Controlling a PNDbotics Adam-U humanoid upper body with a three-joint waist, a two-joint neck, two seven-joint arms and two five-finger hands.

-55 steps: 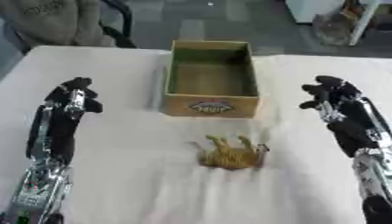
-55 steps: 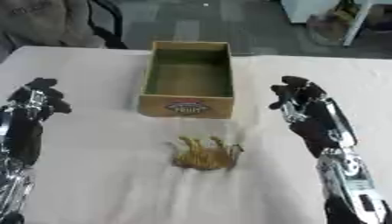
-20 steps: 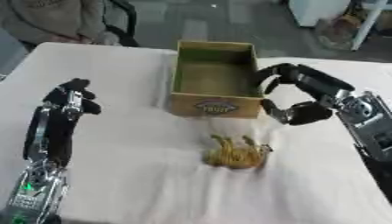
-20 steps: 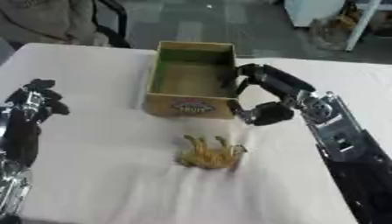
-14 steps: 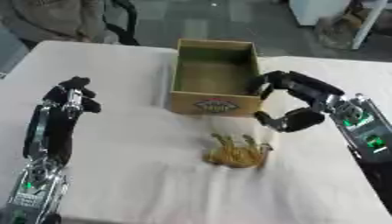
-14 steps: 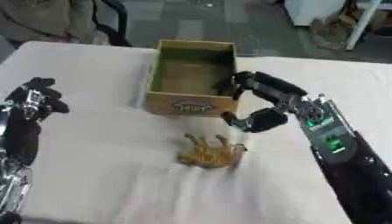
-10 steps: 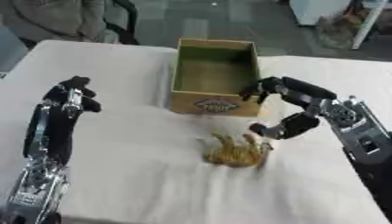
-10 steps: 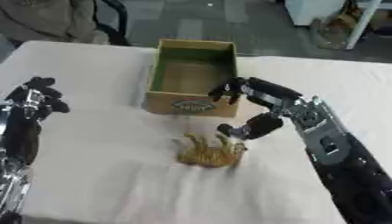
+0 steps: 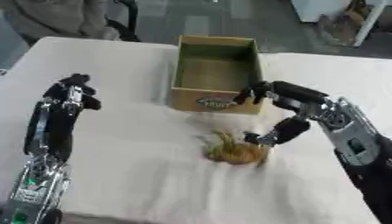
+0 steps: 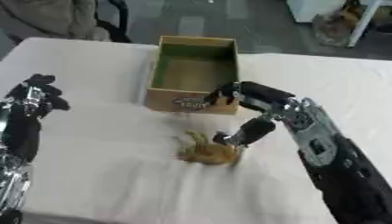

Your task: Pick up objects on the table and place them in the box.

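A small tan animal figure (image 9: pixel 230 150) lies on the white tablecloth in front of an open cardboard box (image 9: pixel 217 74), whose inside shows nothing. My right hand (image 9: pixel 285 109) hangs just above and right of the figure, fingers spread toward the box's front right corner and thumb tip (image 9: pixel 260 138) down at the figure's right edge, nothing held. Whether the thumb touches the figure I cannot tell. My left hand (image 9: pixel 70 92) hangs at the left above the cloth, open and holding nothing.
The white table (image 9: pixel 138 183) reaches toward the viewer with bare cloth around the figure. Beyond its far edge stand a chair with grey cloth (image 9: pixel 54 17) at the left and a white cabinet (image 9: pixel 321 8) at the right.
My right hand has swung in from the right side, lowered and moved left over the figure, with the thumb coming down beside it. The left hand, box and figure have stayed put.
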